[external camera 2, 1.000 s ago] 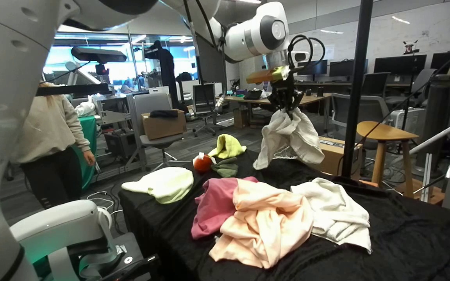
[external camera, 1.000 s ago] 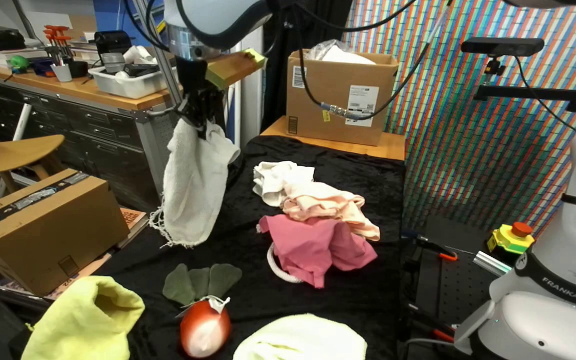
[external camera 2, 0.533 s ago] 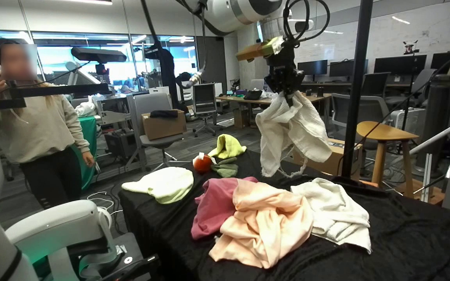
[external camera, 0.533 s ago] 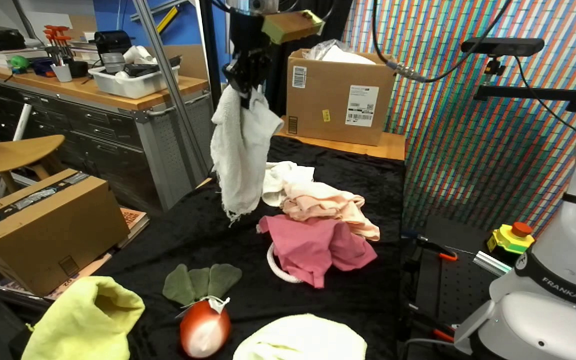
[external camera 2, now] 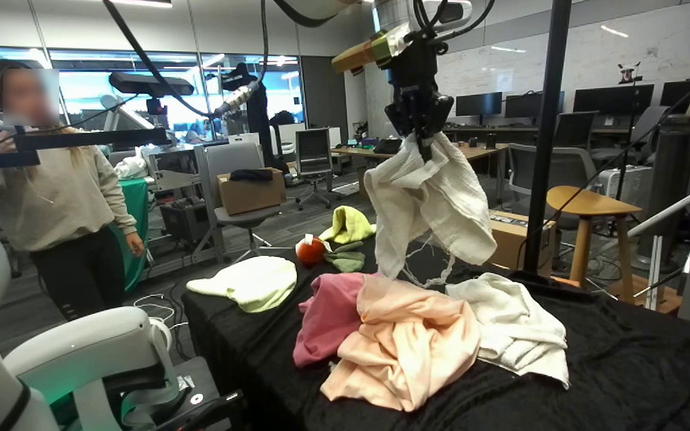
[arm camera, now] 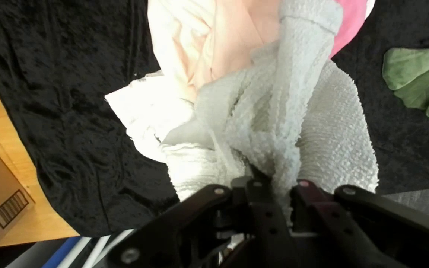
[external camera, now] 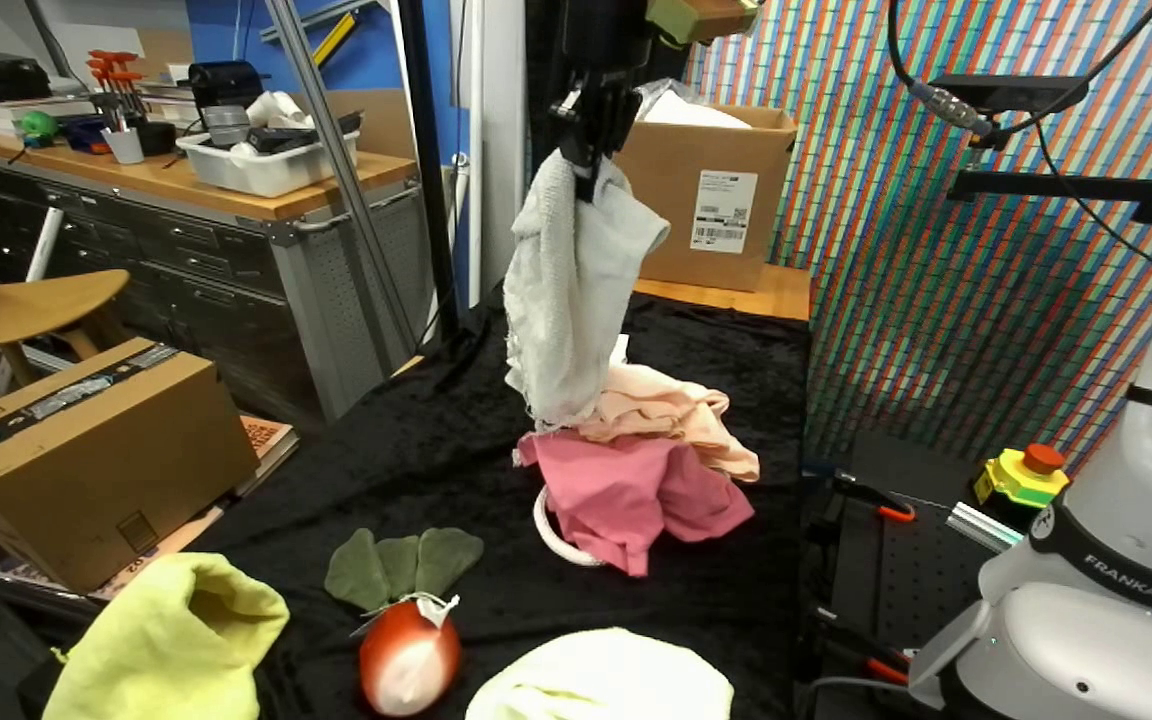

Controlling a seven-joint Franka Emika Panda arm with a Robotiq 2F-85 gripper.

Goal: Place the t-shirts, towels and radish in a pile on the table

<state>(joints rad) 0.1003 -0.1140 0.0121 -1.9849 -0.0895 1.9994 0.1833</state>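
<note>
My gripper (arm camera: 279,190) is shut on a white fringed towel (external camera: 576,290), which hangs from the fingers above the pile. The held towel also shows in an exterior view (external camera 2: 435,209) and in the wrist view (arm camera: 337,130). Beneath it lie a peach cloth (external camera 2: 408,341), a pink cloth (external camera: 636,490) and another white towel (external camera 2: 521,329), overlapping. The plush radish (external camera: 410,660) with green leaves (external camera: 396,570) lies apart from the pile. A yellow-green cloth (external camera: 171,640) and a pale green cloth (external camera 2: 258,281) lie near the radish.
A black cloth covers the table (external camera: 416,470). A white ring (external camera: 556,540) peeks from under the pink cloth. A cardboard box (external camera: 706,200) stands at the table's end, another box (external camera: 106,460) beside it. A black pole (external camera 2: 545,149) rises at the table edge. A person (external camera 2: 63,191) stands nearby.
My gripper has carried the hanging white towel from beside the table edge to above the pile, moving right in an exterior view. The cloths and radish on the table have not moved.
</note>
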